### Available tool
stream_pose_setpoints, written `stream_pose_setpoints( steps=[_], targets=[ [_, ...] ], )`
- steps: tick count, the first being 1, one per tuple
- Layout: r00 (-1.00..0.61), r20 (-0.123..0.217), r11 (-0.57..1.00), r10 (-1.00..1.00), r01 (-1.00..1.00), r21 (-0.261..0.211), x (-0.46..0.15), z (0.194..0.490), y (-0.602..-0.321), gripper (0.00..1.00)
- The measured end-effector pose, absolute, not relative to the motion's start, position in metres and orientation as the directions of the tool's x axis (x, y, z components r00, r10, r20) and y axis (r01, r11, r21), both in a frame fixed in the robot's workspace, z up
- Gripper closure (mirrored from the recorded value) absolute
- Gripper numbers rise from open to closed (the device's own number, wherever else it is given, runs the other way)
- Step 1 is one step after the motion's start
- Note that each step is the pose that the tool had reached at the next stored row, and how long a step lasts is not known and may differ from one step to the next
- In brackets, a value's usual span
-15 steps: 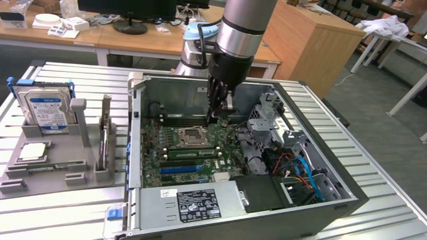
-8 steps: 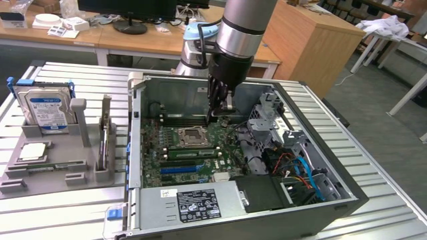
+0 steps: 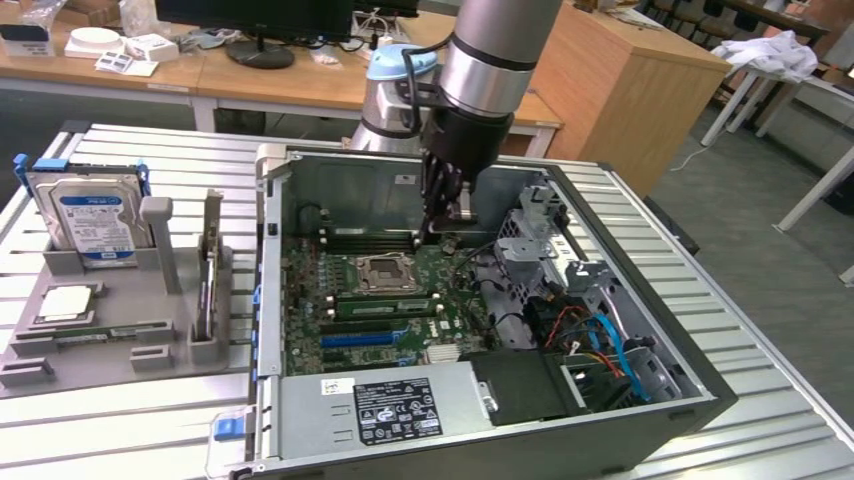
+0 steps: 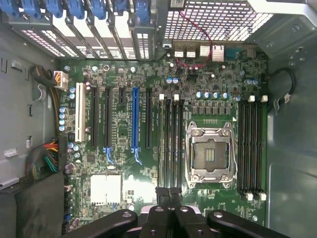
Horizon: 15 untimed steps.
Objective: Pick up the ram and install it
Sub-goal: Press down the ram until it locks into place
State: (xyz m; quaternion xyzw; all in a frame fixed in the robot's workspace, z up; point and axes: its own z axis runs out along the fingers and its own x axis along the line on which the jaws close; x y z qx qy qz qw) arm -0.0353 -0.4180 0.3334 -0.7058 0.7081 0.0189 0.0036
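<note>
In the exterior view the gripper [image 3: 441,236] is hanging inside the case [image 3: 358,188], its tips hard to make out. One ram [image 3: 94,333] is lying half sunk in the grey rack [image 3: 88,362]. In the wrist view its fingers [image 4: 162,199] are sitting together, empty, by one socket [image 4: 210,154] and two slot banks [image 4: 250,146].

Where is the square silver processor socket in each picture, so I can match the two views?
Exterior view: the processor socket sits on the green motherboard inside the open case, towards the far side of the board.
Wrist view: the processor socket lies between two banks of black memory slots.
Shared landmark: the blue expansion slot on the same board.
</note>
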Motion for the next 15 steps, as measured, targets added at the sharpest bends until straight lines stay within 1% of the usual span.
stream_pose_setpoints(
  steps=[15],
  targets=[
    [-0.015,-0.032,0.014,-0.999,-1.0,0.022,-0.013,0.332,-0.418,0.89]
  ],
)
